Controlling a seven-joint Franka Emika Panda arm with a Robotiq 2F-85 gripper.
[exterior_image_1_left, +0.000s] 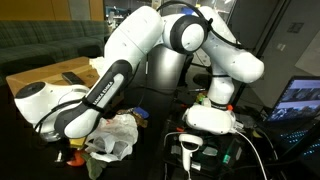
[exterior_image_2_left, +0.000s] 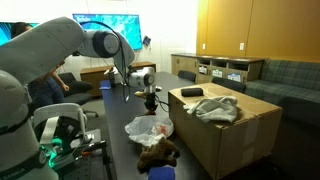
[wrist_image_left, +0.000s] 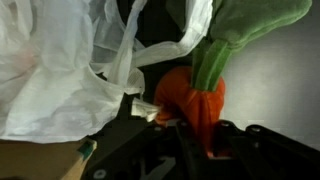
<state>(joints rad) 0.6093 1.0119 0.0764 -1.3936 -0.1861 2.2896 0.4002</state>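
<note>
Two soft things fill the wrist view. At the left is a crumpled white plastic bag (wrist_image_left: 50, 70), and right of centre a plush carrot (wrist_image_left: 195, 98) with its orange body low and its green leaves (wrist_image_left: 250, 25) running up to the top right corner. The bag's edge touches the carrot's left side. The gripper (wrist_image_left: 185, 135) comes in from the bottom edge, its dark parts right against the orange body. The jaws seem to stand narrow about the carrot, and they clamp it.

In an exterior view the arm (exterior_image_2_left: 60, 45) reaches in from the left, and its gripper points down just beyond the bag, which lies on a dark surface (exterior_image_2_left: 110, 125). Just in front of the bag lies a brown stuffed toy (exterior_image_2_left: 158, 152). Further right stands a cardboard box (exterior_image_2_left: 225, 135) with a small black object (exterior_image_2_left: 190, 92) and a grey cloth (exterior_image_2_left: 215, 108) on top — and behind it, at the far right, a sofa (exterior_image_2_left: 285, 75).
</note>
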